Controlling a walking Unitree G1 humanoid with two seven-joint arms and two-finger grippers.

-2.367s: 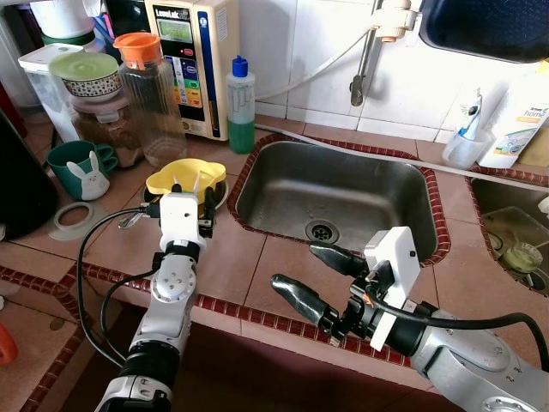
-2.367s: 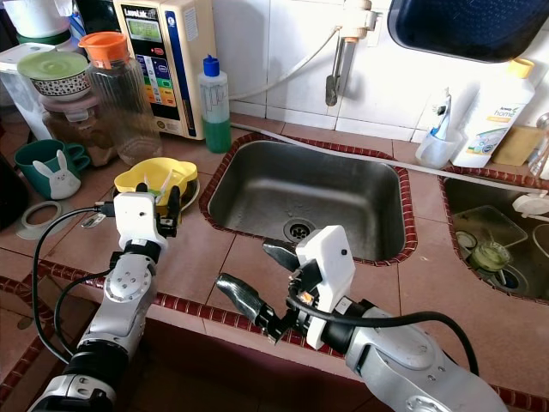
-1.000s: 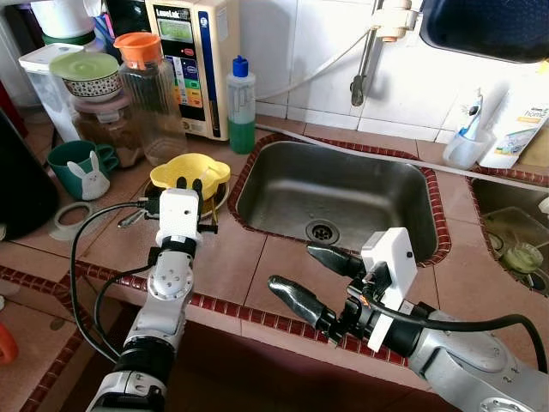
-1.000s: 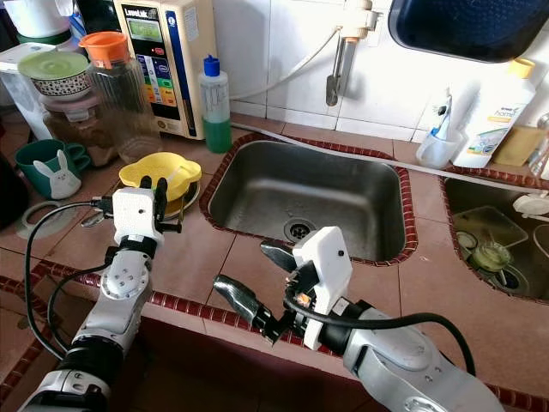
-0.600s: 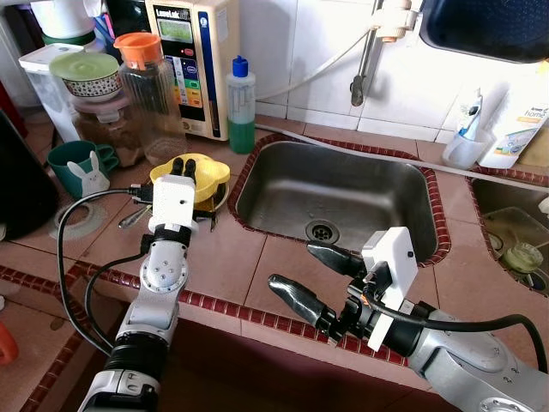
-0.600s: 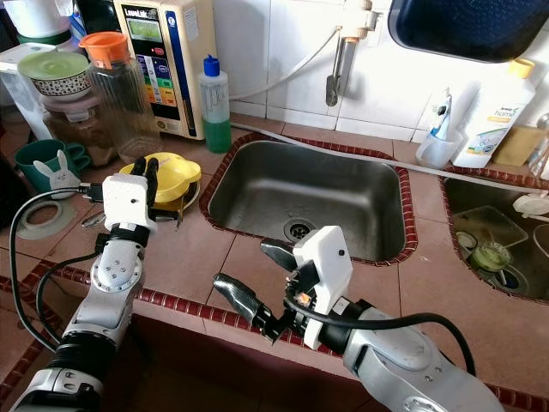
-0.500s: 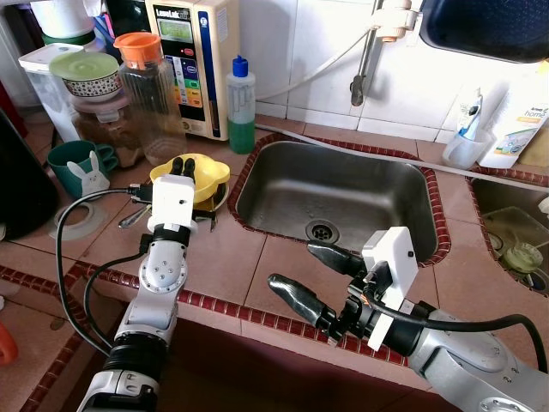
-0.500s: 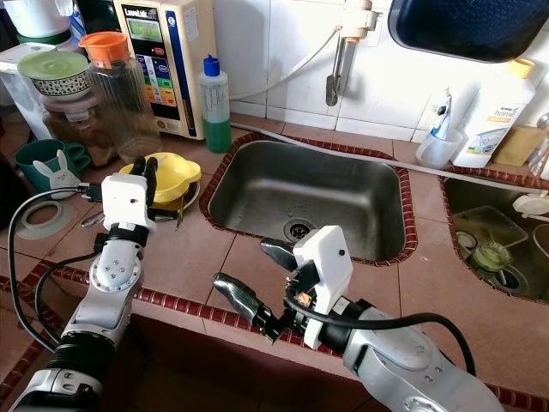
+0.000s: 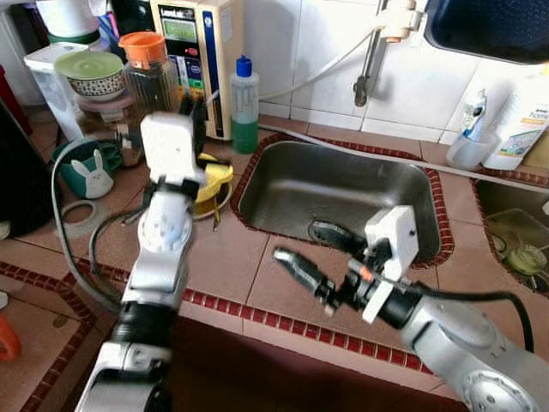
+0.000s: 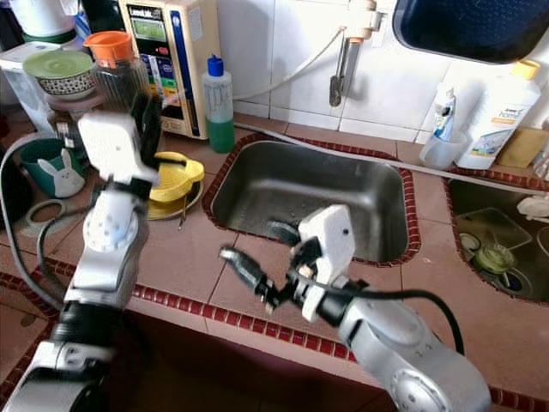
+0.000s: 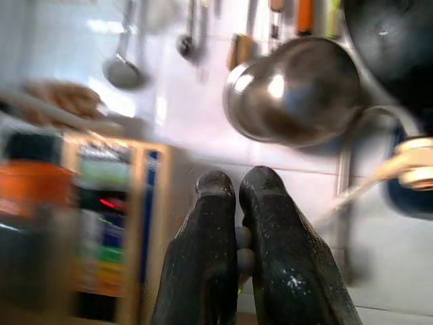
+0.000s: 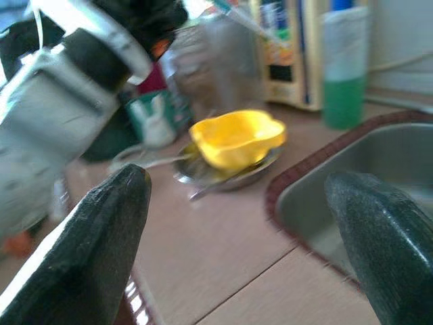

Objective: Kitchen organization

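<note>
The left gripper has been lifted clear of the yellow bowl and is now raised high above the counter, its two black fingers pressed together with a thin stick pinched between them. Half a second ago it was hovering right over the bowl's rim; now it is pointed at the tiled wall, toward the hanging ladles and the steel pot seen in its wrist view. The bowl is left behind, still seated on the metal plate at the left edge of the sink, near the back-left stretch of the counter, with a utensil lying against the plate. A thin stick appears to have been taken from the bowl, but the bowl is judged as not yet moved, and the tidying remains at an early stage. The right gripper is held spread wide over the counter's front edge before the sink, empty, the bowl framed between its fingers in its wrist view. The left gripper is carrying the thin stick away from the bowl
</note>
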